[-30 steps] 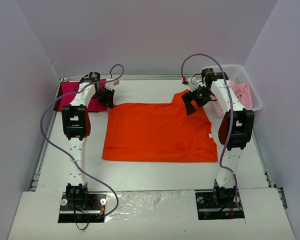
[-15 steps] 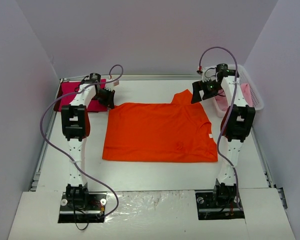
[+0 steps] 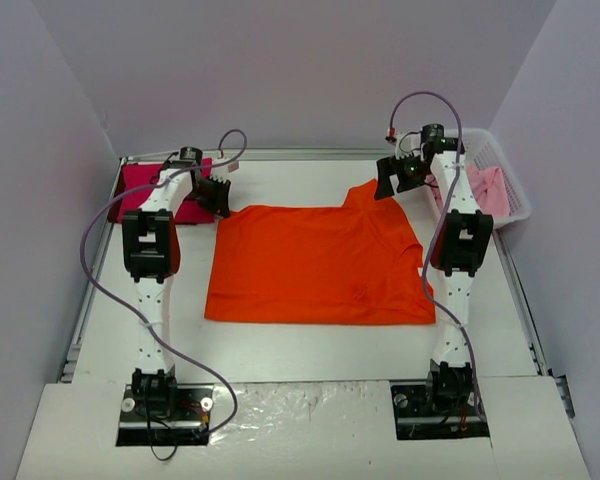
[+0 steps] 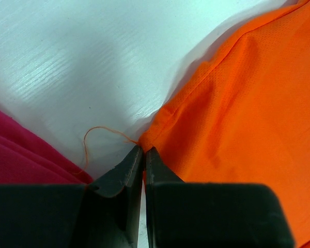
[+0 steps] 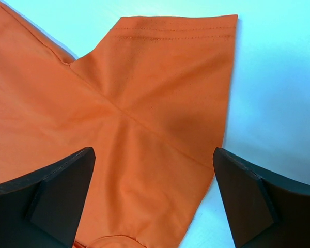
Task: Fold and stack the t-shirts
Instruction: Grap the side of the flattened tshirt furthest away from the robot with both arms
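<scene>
While the orange shirt [image 3: 315, 265] lies spread flat at the middle of the table [image 3: 300, 335], the top view shows the magenta shirt [image 3: 140, 188] as a compact block at 10 o'clock and the pink shirt [image 3: 488, 188] in the basket [image 3: 492, 145] at 2 o'clock. The left gripper [image 3: 217, 195] sits at the orange shirt's 10 o'clock corner; the right gripper [image 3: 392, 178] hangs above the sleeve [image 3: 363, 196] that sticks out at 1 o'clock. How the jaws stand I cannot tell from here.

In the left wrist view the left gripper [image 4: 143, 151] has its fingers [image 4: 119, 178] pressed together, tips right on the corner of the orange shirt [image 4: 237, 113], which spreads away toward 2 o'clock; it seems to nip that corner. A loose thread [image 4: 93, 135] curls off toward 10 o'clock, and the magenta shirt [image 4: 20, 155] lies just beside at 8 o'clock.

In the right wrist view the right gripper [image 5: 147, 201] is spread wide and holds nothing, fingers [image 5: 46, 201] at 8 and 4 o'clock. The sleeve [image 5: 175, 77] lies straight below and ahead, its length running from 6 toward 12 o'clock, the stitched hem [image 5: 178, 28] across the far end. On this the coming move turns, I judge: the sleeve sits between the open fingers, the right arm is much the nearer, and a drop and pinch near the hem would let the sleeve fold in over the body toward 7 o'clock while the left pins the far corner
</scene>
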